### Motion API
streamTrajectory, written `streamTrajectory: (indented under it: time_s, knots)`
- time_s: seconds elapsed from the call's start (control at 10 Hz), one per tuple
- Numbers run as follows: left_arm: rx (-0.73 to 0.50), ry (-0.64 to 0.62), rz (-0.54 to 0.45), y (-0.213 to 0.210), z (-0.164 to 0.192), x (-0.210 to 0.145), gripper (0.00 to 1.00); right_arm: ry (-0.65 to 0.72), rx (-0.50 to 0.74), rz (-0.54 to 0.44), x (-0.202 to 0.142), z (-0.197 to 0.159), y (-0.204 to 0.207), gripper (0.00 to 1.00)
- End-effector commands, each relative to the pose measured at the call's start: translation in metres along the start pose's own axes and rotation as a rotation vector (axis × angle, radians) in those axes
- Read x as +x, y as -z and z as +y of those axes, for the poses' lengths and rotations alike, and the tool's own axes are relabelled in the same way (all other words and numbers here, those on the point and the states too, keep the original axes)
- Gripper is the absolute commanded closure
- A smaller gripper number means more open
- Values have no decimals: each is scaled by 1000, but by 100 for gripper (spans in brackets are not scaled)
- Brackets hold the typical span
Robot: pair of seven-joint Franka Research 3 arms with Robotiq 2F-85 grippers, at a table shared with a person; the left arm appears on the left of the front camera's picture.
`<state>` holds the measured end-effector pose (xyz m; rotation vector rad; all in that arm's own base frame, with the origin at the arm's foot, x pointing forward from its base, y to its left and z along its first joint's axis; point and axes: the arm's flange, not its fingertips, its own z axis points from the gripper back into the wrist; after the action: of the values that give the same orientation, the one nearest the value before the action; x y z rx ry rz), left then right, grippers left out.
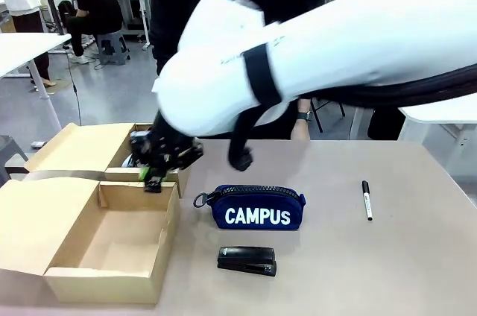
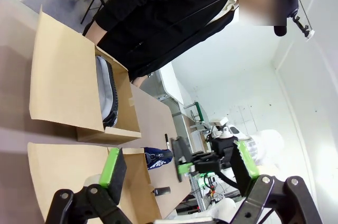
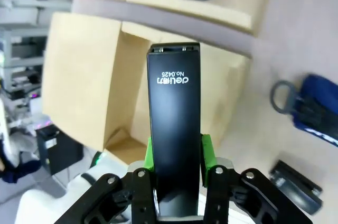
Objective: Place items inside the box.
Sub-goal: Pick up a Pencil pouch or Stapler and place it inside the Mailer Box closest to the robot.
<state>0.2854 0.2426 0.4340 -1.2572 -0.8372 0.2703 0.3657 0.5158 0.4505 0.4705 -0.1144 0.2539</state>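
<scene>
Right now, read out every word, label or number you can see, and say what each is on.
"CAMPUS": white, on the navy zip pouch.
"No.0425": on the black bar clamped in the right gripper; the brand word by it is "deli".
Print on the marker: too small to read.

Navy CAMPUS pouch (image 1: 257, 209) flat, black stapler (image 1: 247, 260) beside, second stapler (image 3: 174, 129) (in jaws) above box (image 1: 104, 286)

fyi your box (image 1: 104, 286) is plain matt cardboard, the CAMPUS pouch (image 1: 257, 208) looks like woven cloth, and the black stapler (image 3: 174, 129) you're holding is smooth, slightly shiny plastic.
</scene>
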Motion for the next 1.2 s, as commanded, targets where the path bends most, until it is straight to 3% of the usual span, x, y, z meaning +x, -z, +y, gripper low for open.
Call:
streamTrajectory:
  time_s: [0.0,0.1,0.3,1.0,1.1]
  knots:
    - [-23,19,-21,1,-1,0,0,3,-51,53,8,48,26,63]
    - [-23,19,-21,1,-1,0,0,-15,-108,90,-9,58,40,63]
    - [-23,19,-21,1,-1,0,0,11,-212,50,-34,60,54,63]
    - [-23,19,-21,1,-1,0,0,37,-239,110,-50,53,61,63]
    - [-23,19,-21,1,-1,0,0,24,-239,110,-50,52,62,5]
